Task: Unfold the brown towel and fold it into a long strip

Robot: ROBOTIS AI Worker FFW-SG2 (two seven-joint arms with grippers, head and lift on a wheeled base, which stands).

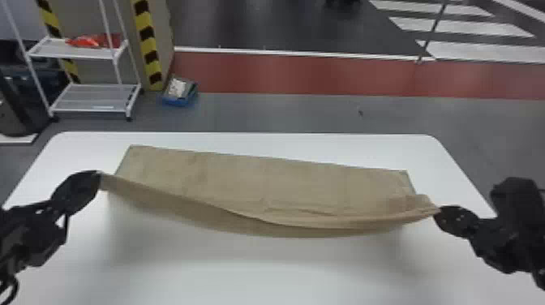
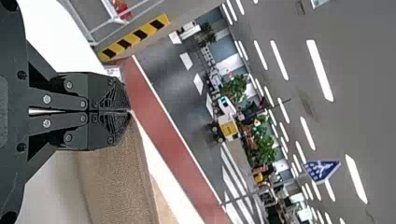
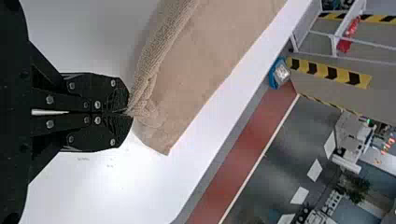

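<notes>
A hand could pass over the worktop in front of the brown towel or behind it; its lifted edge bars the way between the left gripper and the right gripper.

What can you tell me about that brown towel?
The brown towel is a soft-looking tan cloth, finely ribbed in places. Its far part lies across the white table, lightly wrinkled. The near edge is lifted and sags in a curve between the left gripper, which pinches one end, and the right gripper, where the cloth bunches.
</notes>
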